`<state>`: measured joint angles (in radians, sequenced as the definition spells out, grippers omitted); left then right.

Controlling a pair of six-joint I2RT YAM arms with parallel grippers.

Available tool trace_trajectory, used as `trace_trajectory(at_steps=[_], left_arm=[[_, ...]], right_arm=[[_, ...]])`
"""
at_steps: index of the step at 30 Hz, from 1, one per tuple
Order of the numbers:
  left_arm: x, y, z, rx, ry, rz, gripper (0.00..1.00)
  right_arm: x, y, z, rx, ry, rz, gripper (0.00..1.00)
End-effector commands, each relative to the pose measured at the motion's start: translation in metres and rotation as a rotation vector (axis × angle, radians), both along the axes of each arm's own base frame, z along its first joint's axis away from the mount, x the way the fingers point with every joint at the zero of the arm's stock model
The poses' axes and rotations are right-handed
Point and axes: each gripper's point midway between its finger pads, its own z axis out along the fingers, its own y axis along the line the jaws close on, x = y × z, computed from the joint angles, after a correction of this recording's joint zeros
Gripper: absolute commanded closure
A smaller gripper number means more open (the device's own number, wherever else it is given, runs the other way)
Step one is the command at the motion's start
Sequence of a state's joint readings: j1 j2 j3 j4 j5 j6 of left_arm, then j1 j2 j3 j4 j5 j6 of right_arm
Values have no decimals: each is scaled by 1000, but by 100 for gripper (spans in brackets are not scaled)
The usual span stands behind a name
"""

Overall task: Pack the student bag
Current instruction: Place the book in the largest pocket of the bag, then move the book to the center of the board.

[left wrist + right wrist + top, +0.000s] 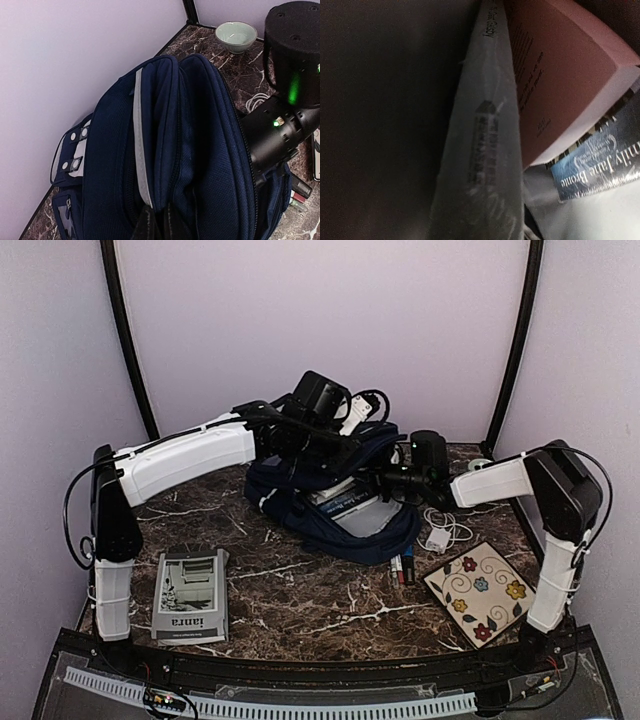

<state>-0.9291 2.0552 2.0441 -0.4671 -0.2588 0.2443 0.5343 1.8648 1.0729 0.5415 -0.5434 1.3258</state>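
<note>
Left gripper (161, 225): fingers (149, 226) pressed together, pinching the top rim of the student bag (200, 150) where its pale trim stripe runs down between them.

Student bag: navy, standing on the marble table (300, 610) directly ahead of the left fingers, backed close to the rear wall, main compartment gaping.

Right gripper (392, 480): sunk into the open compartment, beyond and to one side of the left fingers. Its fingers are hidden in every view, so whether they are spread or closed cannot be told.

Contents ahead of the right fingers: grey-white paperback (480, 150) on edge, pink book (560, 75) leaning against it, blue Brontë volume (600, 170) lower down.

Loose items outside the bag, well apart from both sets of fingers: grey booklet (190, 595), markers (402, 568), white charger and cable (440, 535), floral card (482, 590), pale bowl (236, 36).

Step in hand, as judged: one hand holds the mouth open while the other settles books inside.

Next move calls for: a straight withdrawal of the right fingers without dragging the books out, the left pinch held firm, then a reach for one of the loose items.
</note>
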Motion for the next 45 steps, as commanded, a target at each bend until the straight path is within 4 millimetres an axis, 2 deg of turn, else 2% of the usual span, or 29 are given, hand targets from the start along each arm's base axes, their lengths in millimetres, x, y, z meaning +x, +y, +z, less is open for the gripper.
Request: trace_trajectory(at_steps=[1, 4, 6, 10, 11, 13, 14, 15, 16, 18, 19, 20, 22, 23, 25, 26, 28, 30, 32, 35, 37, 42, 45], left_arm=[[-27, 1, 126, -295, -148, -66, 100], [-24, 4, 124, -317, -126, -57, 100], [-24, 4, 123, -334, -115, -60, 100], [-20, 9, 117, -329, -91, -40, 100], [-14, 15, 111, -317, -83, -12, 100], [-6, 28, 98, -305, -43, 36, 100], [-2, 34, 92, -308, -17, 56, 100], [0, 39, 83, -306, 17, 72, 99], [0, 42, 74, -301, 47, 82, 92], [-4, 46, 57, -283, 96, 89, 55], [-7, 49, 49, -272, 121, 93, 41], [-9, 53, 42, -259, 144, 105, 32], [-16, 67, 28, -235, 193, 142, 25], [-20, 79, 18, -217, 224, 174, 23], [-31, 116, -6, -194, 299, 287, 20], [-32, 144, -25, -168, 339, 376, 20], [-43, 198, -62, -136, 434, 533, 19], [-64, 245, -92, -148, 530, 663, 19], [-91, 281, -111, -144, 548, 761, 20], [-127, 341, -133, -104, 527, 958, 20], [-152, 362, -151, -89, 571, 1038, 20], [-193, 385, -173, -133, 657, 1151, 18], [-195, 381, -171, -222, 682, 1150, 14]], right_arm=[[39, 18, 53, 153, -144, -114, 100], [46, 27, 41, 149, -124, -147, 99], [52, 30, 28, 118, -102, -172, 92], [47, 28, 11, 74, -74, -149, 59], [42, 23, 9, 57, -77, -150, 54], [27, 6, -4, -3, -73, -168, 36], [19, -1, 1, -28, -92, -171, 30], [10, -8, -5, -82, -96, -164, 24], [0, -13, -6, -130, -110, -150, 19], [-21, -27, -12, -246, -127, -125, 13], [-32, -34, -12, -294, -140, -116, 11], [-42, -41, -16, -347, -144, -103, 10], [-64, -59, -12, -436, -167, -91, 9], [-74, -68, -14, -482, -174, -86, 9], [-96, -89, -20, -577, -171, -74, 8], [-106, -99, -20, -606, -176, -72, 8], [-126, -121, -32, -697, -139, -62, 8], [-138, -137, -38, -772, -123, -61, 9], [-145, -144, -35, -841, -143, -65, 11], [-148, -130, -23, -854, -193, -29, 11], [-148, -110, -19, -819, -218, 16, 12], [-154, -50, -24, -797, -266, 181, 12], [-162, -23, -29, -813, -294, 256, 12]])
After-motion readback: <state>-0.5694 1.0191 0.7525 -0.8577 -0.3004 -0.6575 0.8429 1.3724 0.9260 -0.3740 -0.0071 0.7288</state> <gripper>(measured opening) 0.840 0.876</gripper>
